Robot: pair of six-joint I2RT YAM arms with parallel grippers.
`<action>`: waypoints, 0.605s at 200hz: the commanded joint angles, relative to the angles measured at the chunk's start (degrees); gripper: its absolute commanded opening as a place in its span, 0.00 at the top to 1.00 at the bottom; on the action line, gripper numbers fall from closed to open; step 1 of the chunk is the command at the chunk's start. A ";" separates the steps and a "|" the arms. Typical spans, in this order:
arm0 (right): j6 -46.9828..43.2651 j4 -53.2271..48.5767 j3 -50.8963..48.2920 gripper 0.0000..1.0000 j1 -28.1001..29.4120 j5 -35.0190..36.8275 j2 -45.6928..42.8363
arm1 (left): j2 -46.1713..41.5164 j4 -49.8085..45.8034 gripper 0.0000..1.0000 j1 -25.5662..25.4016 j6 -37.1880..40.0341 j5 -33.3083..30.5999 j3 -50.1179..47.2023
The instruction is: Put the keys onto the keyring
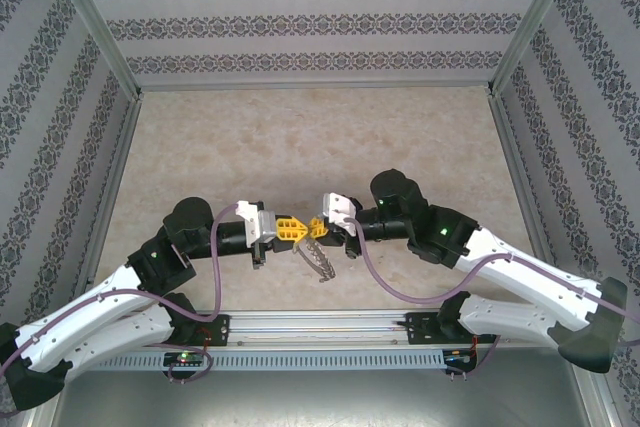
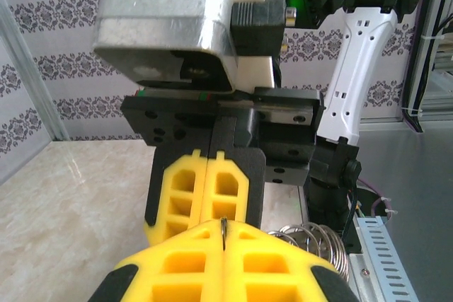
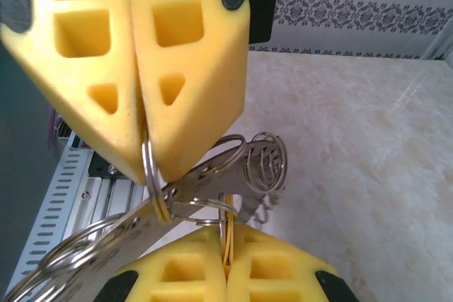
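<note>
**Now: both sets of fingers pinched shut on the keyring, tip to tip**

Left arm (image 1: 110, 297) reaches in from the near-left corner, forearm low and angled inward, wrist turned toward the middle. Right arm (image 1: 520, 272) mirrors it from the near-right. The two meet near the front rail, over the marbled surface (image 1: 300, 137).

Keyring (image 1: 318, 259) hangs just below the meeting point and slants down toward the rail. In the right wrist view its flat grey part (image 3: 191, 199) runs between the two sets of tips, with a cluster of silver wire loops (image 3: 265, 160) just beside them.

Left fingers (image 3: 184, 54): pressed together, no gap, one wire loop caught in the seam at the tips. The left wrist view shows that loop as a thin wire edge poking from the seam.

Right fingers (image 3: 269, 274): likewise closed, nipping a thin yellowish strip (image 3: 227, 240) that runs up to the flat part. Key or loop, cannot tell.

The yellow tips of both sets sit nearly touching.
</note>
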 commanded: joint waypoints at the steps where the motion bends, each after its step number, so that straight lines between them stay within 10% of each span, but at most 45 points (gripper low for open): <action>1: 0.32 0.73 -0.41 1.00 -0.67 -0.18 -2.70 | -1.32 1.44 1.00 0.13 0.41 0.34 -0.17; 121: 0.67 -2.55 1.03 1.00 -2.57 5.67 -3.71 | 1.25 -2.52 0.98 0.30 2.88 -9.28 -0.63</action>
